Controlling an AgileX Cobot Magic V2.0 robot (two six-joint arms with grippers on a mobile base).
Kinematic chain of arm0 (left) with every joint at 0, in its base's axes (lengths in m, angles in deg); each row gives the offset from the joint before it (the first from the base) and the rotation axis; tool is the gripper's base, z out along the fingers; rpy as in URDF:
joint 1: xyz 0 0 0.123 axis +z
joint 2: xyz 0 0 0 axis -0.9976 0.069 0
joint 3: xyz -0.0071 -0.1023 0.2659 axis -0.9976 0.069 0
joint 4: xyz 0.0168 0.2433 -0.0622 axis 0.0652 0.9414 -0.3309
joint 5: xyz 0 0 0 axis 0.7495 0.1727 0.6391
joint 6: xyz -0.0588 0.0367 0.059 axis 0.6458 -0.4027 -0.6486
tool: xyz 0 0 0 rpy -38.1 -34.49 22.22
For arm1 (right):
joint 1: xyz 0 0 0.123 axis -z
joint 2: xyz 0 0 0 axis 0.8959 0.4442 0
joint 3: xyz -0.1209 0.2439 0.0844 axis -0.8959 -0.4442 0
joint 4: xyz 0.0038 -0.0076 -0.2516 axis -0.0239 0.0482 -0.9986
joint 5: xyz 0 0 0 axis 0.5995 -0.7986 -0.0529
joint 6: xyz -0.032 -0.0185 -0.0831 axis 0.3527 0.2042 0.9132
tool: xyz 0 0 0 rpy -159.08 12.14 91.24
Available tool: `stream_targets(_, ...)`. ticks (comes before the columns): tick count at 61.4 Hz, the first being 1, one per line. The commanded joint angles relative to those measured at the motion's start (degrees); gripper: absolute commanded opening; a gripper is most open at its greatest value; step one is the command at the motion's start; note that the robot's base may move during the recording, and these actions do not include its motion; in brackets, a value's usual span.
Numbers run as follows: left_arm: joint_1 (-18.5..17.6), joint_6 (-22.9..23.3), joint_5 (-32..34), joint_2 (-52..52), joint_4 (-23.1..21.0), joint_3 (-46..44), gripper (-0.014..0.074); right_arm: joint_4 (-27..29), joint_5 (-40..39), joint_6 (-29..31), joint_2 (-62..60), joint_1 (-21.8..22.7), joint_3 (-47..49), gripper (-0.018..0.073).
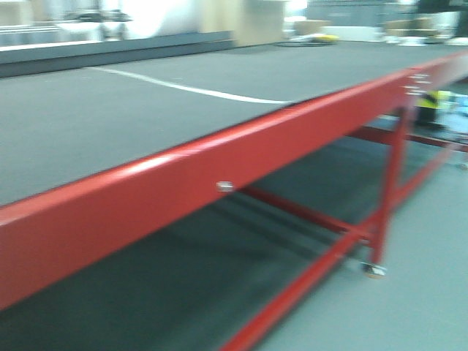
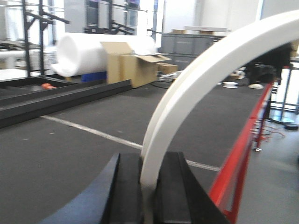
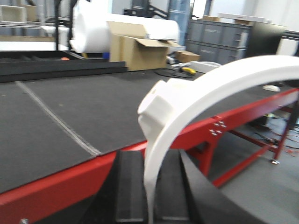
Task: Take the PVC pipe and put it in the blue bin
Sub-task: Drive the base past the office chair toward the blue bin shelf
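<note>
A white curved PVC pipe (image 2: 201, 65) arcs up and to the right out of my left gripper (image 2: 148, 161), whose black jaws are shut on its lower end. The right wrist view shows a white curved pipe (image 3: 210, 86) with a lumpy fitting on its left side, and my right gripper (image 3: 154, 156) is shut on its lower end. I cannot tell whether both views show the same pipe. Both grippers hover over the near edge of a dark-topped table with a red frame (image 1: 219, 164). The blue bin is partly hidden behind the table. Neither gripper appears in the front view.
A white seam line (image 1: 190, 89) crosses the table top. Behind the table stand an open cardboard box (image 2: 131, 67), a big white roll (image 2: 88, 53) and grey cabinets (image 3: 219, 44). Grey floor (image 1: 424, 292) lies to the right of the red legs.
</note>
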Motion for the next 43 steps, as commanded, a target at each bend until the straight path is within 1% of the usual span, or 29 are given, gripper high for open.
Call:
stream_targets(1,-0.3,0.3,1.7,-0.3,-0.1,-0.1,-0.0111,-0.4,-0.9,0.1,-0.2,0.0,0.1,-0.0168)
stream_targets(43,-0.3,0.3,1.7,-0.3,-0.1,-0.1,-0.0111,-0.4,-0.9,0.1,-0.3,0.0,0.1,-0.0168)
